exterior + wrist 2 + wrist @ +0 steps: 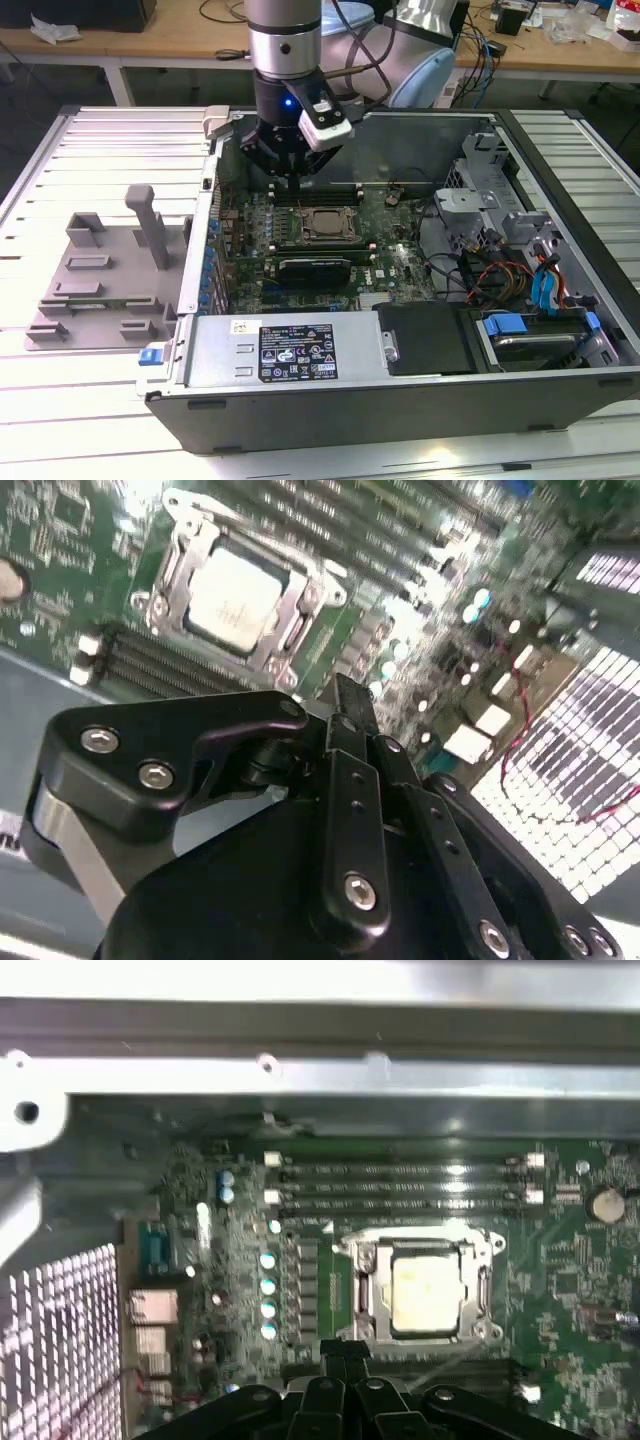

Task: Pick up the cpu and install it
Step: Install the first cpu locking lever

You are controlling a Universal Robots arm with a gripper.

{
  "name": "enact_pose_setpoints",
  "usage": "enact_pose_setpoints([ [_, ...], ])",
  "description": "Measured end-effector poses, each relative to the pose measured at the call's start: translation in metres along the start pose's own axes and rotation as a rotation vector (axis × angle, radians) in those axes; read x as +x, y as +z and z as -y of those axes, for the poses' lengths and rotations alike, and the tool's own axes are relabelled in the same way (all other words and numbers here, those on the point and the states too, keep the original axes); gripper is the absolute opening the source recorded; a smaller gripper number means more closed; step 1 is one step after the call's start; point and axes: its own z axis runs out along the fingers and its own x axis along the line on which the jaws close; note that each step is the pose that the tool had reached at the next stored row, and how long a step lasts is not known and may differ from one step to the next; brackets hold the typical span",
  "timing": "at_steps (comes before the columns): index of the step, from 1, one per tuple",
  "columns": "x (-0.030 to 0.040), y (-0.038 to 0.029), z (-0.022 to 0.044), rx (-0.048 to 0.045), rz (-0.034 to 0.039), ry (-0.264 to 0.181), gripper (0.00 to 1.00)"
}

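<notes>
Here the cpu (430, 1287) sits in the motherboard (385, 235) socket.

**Metal, plastic and circuit board**

The cpu (428, 1288) has a smooth, pale metal top with a soft sheen — its socket frame (180, 552) is bright, glossy metal. The hand (345, 742) is matt black, with shiny screw heads. The fixture tray (100, 285) looks like dull grey plastic; the counter (60, 400) is ribbed, light metal.
</notes>
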Motion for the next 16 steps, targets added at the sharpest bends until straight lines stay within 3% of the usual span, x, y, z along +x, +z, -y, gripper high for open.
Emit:
enact_pose_setpoints([
  [1, 0.0034, -0.0002, 0.0000, -0.0464, -0.0006, 0.003, 0.11],
  [2, 0.0034, -0.0001, 0.0000, -0.0520, -0.0006, 0.003, 0.11],
  [3, 0.0035, 0.0011, 0.0000, -0.0716, -0.0030, 0.004, 0.11],
  [5, 0.0036, 0.0019, 0.0000, -0.0873, -0.0061, 0.005, 0.11],
  [6, 0.0039, 0.0023, -0.0001, -0.0908, -0.0067, 0.005, 0.11],
  [13, 0.0067, 0.0035, -0.0001, -0.0911, -0.0085, -0.004, 0.11],
  [14, 0.0068, 0.0041, -0.0003, -0.0937, -0.0095, -0.049, 0.11],
  [15, 0.0068, 0.0045, -0.0005, -0.0977, -0.0099, -0.061, 0.11],
  [16, 0.0069, 0.0051, -0.0007, -0.1102, -0.0098, -0.069, 0.11],
])
